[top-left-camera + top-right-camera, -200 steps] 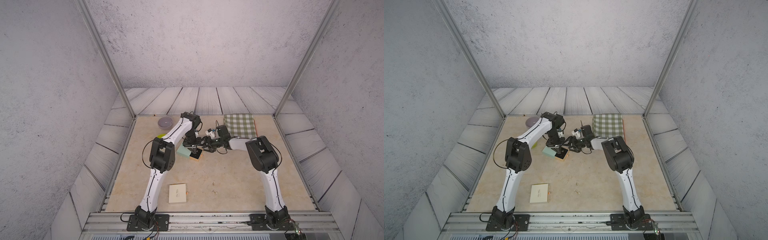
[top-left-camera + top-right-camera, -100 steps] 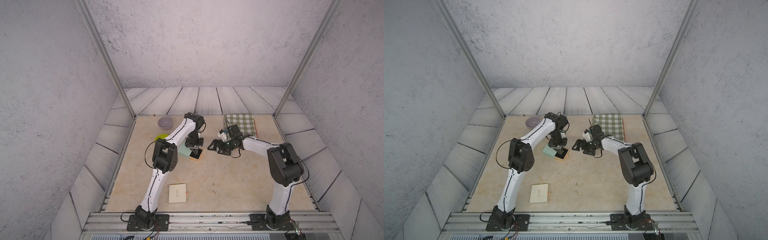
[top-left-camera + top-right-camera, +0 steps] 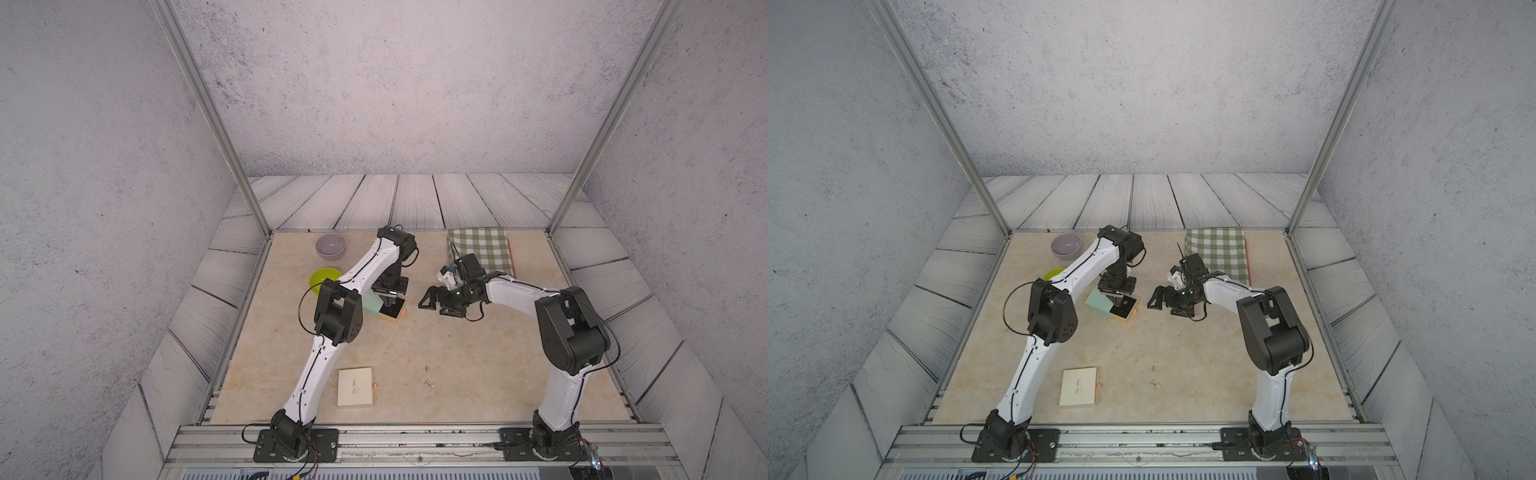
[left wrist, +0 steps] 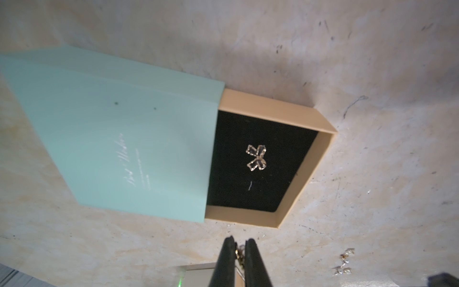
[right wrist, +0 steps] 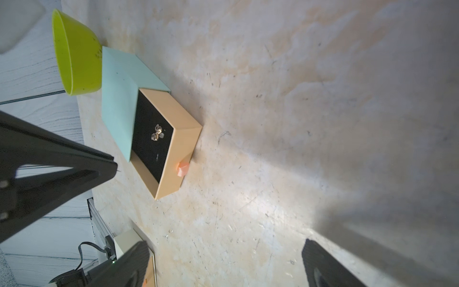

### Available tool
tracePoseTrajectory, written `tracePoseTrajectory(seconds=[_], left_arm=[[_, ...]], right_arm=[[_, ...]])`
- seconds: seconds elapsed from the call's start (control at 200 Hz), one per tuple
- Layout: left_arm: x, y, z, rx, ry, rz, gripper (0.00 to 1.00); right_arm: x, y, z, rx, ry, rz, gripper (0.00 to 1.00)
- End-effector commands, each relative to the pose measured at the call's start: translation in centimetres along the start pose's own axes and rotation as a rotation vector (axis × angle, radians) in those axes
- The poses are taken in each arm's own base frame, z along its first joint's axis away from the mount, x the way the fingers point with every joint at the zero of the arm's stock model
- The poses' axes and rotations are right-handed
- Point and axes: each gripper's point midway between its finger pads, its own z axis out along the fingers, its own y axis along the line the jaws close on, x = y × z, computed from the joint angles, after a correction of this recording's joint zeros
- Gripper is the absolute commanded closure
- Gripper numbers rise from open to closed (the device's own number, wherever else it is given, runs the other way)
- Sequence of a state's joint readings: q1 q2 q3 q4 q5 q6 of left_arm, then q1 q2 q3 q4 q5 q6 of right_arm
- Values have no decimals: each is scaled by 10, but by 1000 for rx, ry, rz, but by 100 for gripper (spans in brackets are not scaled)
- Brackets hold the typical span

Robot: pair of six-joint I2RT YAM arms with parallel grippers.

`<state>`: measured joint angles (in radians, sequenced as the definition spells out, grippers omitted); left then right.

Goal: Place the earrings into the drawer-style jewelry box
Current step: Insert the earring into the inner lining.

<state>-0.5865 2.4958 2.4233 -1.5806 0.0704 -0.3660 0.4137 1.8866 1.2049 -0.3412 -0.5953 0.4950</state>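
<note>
Bow-shaped gold earring lies in the mint jewelry box's tan, black-lined drawer; left fingers pinch another earring, right fingers gape empty.

- In both top views the loose earrings on the table are mere glints, shape unreadable.
- The left arm covers part of the green bowl.
- A tiny piece between the left gripper's fingertips is blurred.
</note>
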Motion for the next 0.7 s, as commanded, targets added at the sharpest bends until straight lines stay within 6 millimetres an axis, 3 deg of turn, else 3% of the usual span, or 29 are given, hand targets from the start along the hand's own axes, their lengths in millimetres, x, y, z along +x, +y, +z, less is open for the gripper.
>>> tracePoseTrajectory(seconds=[0.0, 0.696], left_arm=[[3, 2, 9, -67, 26, 10, 100], [-3, 7, 13, -240, -10, 104, 100]], right_arm=[[1, 4, -5, -4, -3, -20, 1], [-4, 2, -6, -3, -11, -14, 1]])
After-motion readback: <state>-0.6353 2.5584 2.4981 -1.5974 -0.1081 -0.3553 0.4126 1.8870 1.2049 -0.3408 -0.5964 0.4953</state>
